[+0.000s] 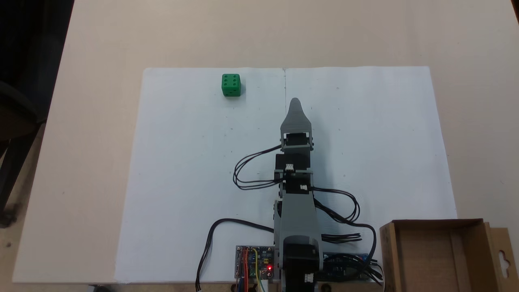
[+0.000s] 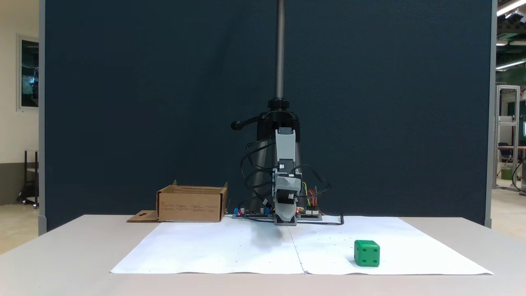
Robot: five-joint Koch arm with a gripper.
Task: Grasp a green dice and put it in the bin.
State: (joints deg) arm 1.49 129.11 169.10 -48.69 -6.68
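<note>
No words or numbers can be read. The green dice [image 1: 231, 85] shows six dots on top. The bin [image 2: 191, 203] has tiny print on its side, too small to read.

Overhead and front-facing views, shared table [image 1: 81, 121].

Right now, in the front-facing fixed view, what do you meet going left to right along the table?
Box flap → bin → arm with gripper → green dice.
</note>
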